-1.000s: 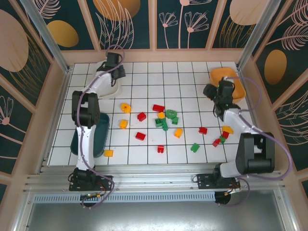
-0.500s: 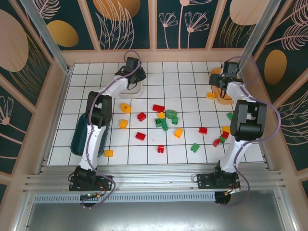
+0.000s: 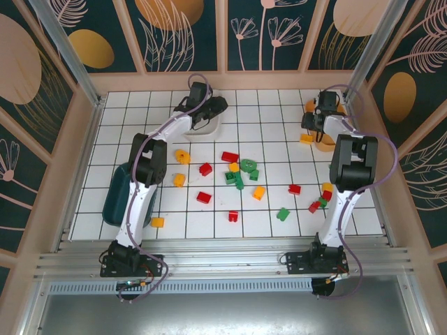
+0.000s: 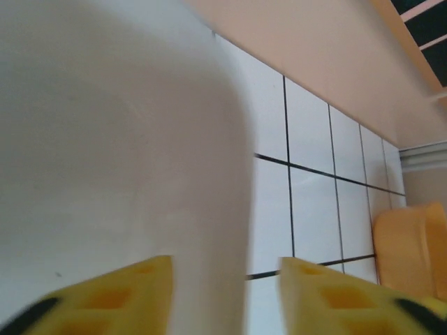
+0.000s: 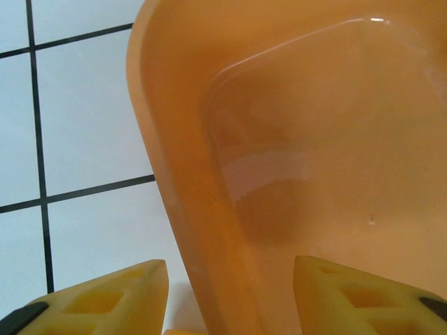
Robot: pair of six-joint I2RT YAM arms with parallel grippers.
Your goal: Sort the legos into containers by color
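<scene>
1. While the legos [image 3: 237, 174] lie unsorted mid-table in red, green and yellow, both arms are on containers at the far edge, probably to reposition them.
2. Left gripper [image 4: 225, 279]: fingers apart astride the white tub [image 3: 204, 129] rim, looks loose.
3. Right gripper [image 5: 230, 279]: half-spread astride the orange tub [image 3: 325, 143] wall; can't tell if it's pinching.
4. Teal tub [image 3: 115, 202] sits near left.

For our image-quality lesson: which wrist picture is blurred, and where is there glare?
Left wrist view: the white tub is smeared and soft-edged; the tile lines beyond are crisper. Right wrist view: sharp, with a pale glare patch inside the orange tub.
</scene>
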